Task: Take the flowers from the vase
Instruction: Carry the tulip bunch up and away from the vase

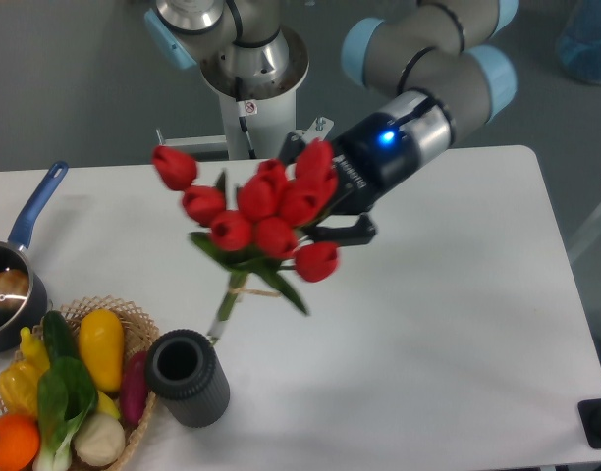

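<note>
The flowers (pixel 261 211), a bunch of red tulip buds with green leaves, hang in the air above the table's left half. Their stem ends (pixel 222 319) dangle just above and to the right of the vase mouth, clear of it. My gripper (pixel 325 211) is shut on the flowers from the right, its fingers mostly hidden behind the buds. The vase (pixel 188 377), dark grey and ribbed, stands upright and empty near the front left.
A wicker basket (pixel 134 319) of yellow, green and orange vegetables sits right beside the vase on its left. A dark saucepan (pixel 8 294) with a blue handle is at the left edge. The robot's base (pixel 246 74) stands at the back.
</note>
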Controlling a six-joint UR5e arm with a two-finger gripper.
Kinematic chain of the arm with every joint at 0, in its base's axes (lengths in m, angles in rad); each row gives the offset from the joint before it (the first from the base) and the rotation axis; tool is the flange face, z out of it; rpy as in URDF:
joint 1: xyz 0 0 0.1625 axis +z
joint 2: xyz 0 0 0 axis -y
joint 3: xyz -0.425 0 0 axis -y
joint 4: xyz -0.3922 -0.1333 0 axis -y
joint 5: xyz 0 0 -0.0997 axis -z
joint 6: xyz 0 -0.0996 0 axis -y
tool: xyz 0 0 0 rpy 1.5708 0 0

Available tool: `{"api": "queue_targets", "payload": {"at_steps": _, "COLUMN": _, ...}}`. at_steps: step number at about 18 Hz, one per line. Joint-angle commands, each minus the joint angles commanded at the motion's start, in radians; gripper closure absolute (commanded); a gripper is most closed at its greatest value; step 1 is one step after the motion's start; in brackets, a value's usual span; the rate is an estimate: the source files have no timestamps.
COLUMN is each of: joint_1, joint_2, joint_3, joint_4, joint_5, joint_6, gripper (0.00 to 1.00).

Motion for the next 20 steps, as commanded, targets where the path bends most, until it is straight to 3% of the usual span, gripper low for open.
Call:
{"api": "queue_targets", "payload": {"at_steps": 4, "joint_1": 0.061, "joint_2": 0.002, "joint_3": 0.011, "joint_4": 0.003, "joint_5": 0.091, "joint_6": 0.006, "gripper": 0.72}}
{"api": "queue_targets", "payload": {"at_steps": 7, "joint_1": 0.091, "joint_2": -0.006, "joint_3": 0.064, "joint_4": 0.002, "joint_5": 0.117, "joint_6": 0.005, "gripper": 0.72}}
{"api": "queue_targets", "payload": {"at_steps": 9, "joint_1": 0.094, "joint_2": -0.011, "joint_3": 0.089, "joint_4": 0.003, "joint_5": 0.224, "joint_6": 0.006, "gripper": 0.72}}
{"api": "queue_targets", "payload": {"at_steps": 12, "joint_1": 0.097, "joint_2": -0.012, "joint_3": 0.097, "joint_4": 0.003, "joint_5": 0.344, "joint_6": 0.008, "gripper": 0.72}}
{"api": "queue_targets", "payload": {"at_steps": 20, "joint_1": 0.118, "joint_2": -0.008, "joint_3": 0.078, "joint_4": -0.002, "joint_5": 0.424, "joint_6": 0.04, "gripper": 0.72}}
